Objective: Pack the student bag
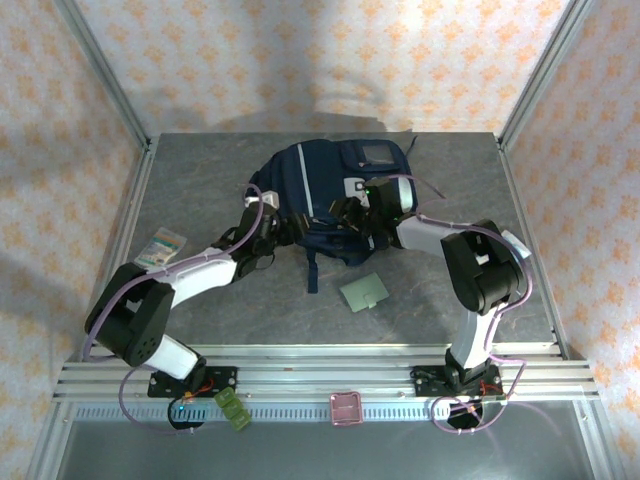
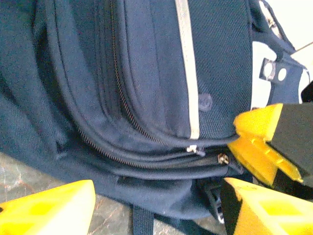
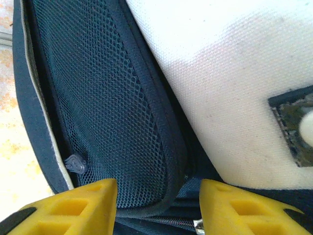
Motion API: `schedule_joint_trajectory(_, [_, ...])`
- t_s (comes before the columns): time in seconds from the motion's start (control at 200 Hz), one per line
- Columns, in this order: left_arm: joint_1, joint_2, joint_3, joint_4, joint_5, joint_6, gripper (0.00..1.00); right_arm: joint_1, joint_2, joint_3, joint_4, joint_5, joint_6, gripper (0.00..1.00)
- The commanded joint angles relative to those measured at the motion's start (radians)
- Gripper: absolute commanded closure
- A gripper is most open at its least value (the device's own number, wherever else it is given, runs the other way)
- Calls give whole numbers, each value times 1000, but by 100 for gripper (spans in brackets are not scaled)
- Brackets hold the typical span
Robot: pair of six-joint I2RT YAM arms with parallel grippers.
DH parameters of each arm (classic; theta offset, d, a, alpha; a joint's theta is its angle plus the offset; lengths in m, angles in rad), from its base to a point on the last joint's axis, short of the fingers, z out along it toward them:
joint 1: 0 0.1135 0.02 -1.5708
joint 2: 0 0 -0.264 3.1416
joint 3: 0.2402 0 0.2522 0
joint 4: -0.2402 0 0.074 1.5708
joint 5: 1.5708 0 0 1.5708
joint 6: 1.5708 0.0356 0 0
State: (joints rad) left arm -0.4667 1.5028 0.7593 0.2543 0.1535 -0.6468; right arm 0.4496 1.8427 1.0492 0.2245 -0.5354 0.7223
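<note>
**Papered Walls Are Enclosing a Grey Marbled Table**

Cream wallpaper with an orange floral print is covering the back wall (image 1: 330, 60), the left wall (image 1: 50, 200) and the right wall (image 1: 600, 200). Metal posts (image 1: 105, 68) are framing the corners. A grey table (image 1: 200, 170) is lying between them, a ribbed aluminium rail (image 1: 320, 375) running along its near edge. Soft light is casting a faint shadow on the back wall.

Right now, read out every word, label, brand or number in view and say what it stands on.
No text can be read anywhere.
Packet left of the student bag: print too small to read.
Square patch on the bag: blurred, no letters legible.
</note>
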Motion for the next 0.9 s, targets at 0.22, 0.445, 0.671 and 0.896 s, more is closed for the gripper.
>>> schedule_joint_trajectory(0.22, [0, 16, 67, -33, -28, 33, 32, -14, 111, 127, -21, 44, 65, 70])
schedule_joint_trajectory(0.445, [-1, 27, 67, -9, -23, 53, 30, -14, 138, 183, -103, 75, 80, 100])
schedule_joint_trajectory(0.671, [-1, 87, 96, 23, 18, 41, 30, -31, 3, 230, -109, 17, 75, 100])
schedule_joint_trajectory(0.896, [-32, 99, 135, 26, -57, 55, 31, -57, -81, 199, -4, -82, 120, 100])
